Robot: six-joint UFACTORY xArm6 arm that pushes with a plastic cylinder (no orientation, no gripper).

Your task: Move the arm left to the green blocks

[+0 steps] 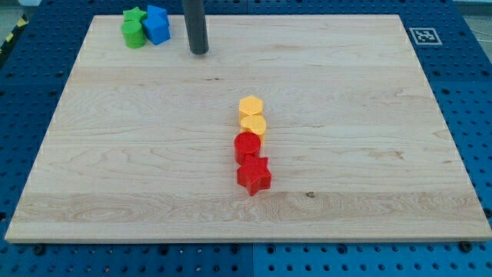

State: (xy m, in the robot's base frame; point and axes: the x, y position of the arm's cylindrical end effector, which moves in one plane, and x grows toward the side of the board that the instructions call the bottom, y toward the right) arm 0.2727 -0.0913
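Showing near the view's top right, a black-and-white square marker [423, 35] sat at the corner of the wooden board [138, 169]; no brand name or readable writing appeared anywhere; the rod [197, 23] stood upright, its long axis running straight up out of the view's top, and my tip [199, 51] rested on the board near the top edge; the rod carried no jaws, so nothing about it was spread, pressed together or pinching; the green blocks sat at the view's top left, a green star [135, 15] behind and a green rounded block [134, 35] in front, touching each other; which way they pointed could not be told; a blue block [157, 25] stood just beside them on the view's right, between them and the tip, which lay near but apart from it; well away, around the board's middle, a column ran towards the view's bottom: a yellow hexagon [250, 106], a yellow rounded block [254, 125], a red round block [247, 145] and a red star [254, 175], each touching the next; a blue perforated table [477, 92] surrounded the board
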